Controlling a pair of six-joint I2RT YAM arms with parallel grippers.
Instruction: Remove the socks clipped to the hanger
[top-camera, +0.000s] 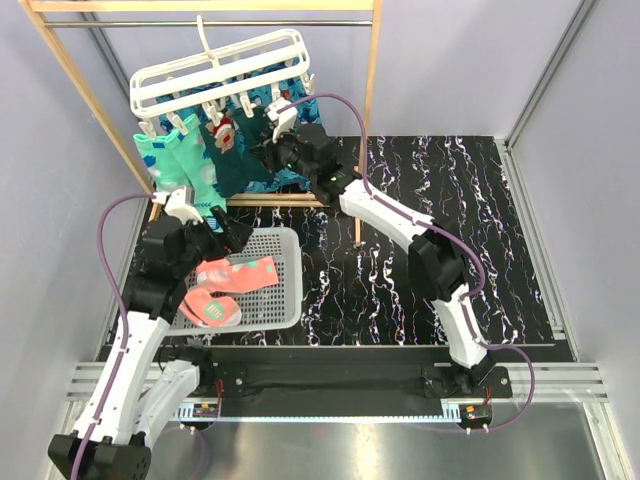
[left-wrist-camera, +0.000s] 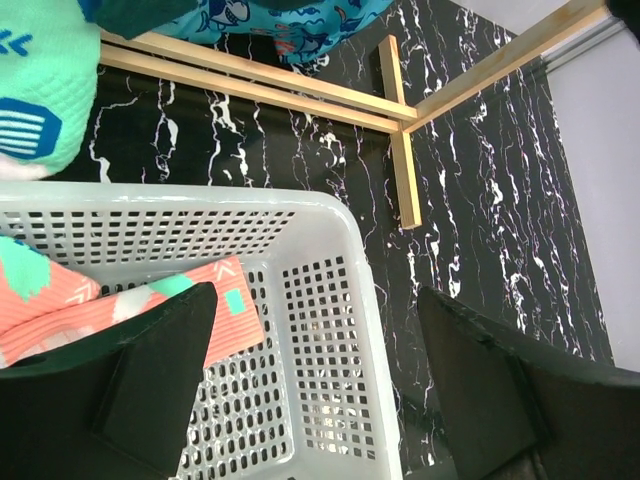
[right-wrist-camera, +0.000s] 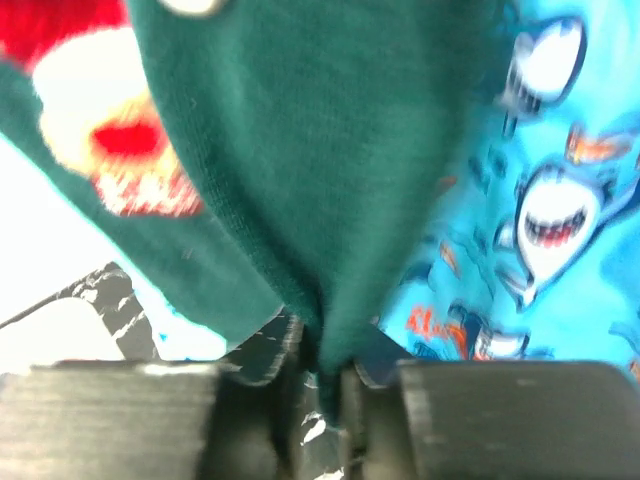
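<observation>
The white slatted hanger (top-camera: 220, 68) hangs by its hook from the rack's bar. Mint green socks (top-camera: 178, 165) and dark teal socks (top-camera: 235, 150), one with a Santa figure, hang from its clips. My right gripper (top-camera: 268, 158) is shut on the side of a dark teal sock (right-wrist-camera: 300, 150); the cloth is pinched between its fingers (right-wrist-camera: 290, 395). My left gripper (top-camera: 222, 240) is open and empty above the white mesh basket (top-camera: 285, 300). Pink socks with mint toes (top-camera: 228, 285) lie in the basket, and also show in the left wrist view (left-wrist-camera: 90, 300). A mint sock toe (left-wrist-camera: 40, 90) hangs at that view's upper left.
The wooden rack frame (top-camera: 372, 90) stands at the back left, with its foot bars (left-wrist-camera: 405, 150) on the black marbled mat (top-camera: 430, 180). A blue shark-patterned cloth (right-wrist-camera: 560, 200) hangs behind the teal socks. Grey walls close in both sides.
</observation>
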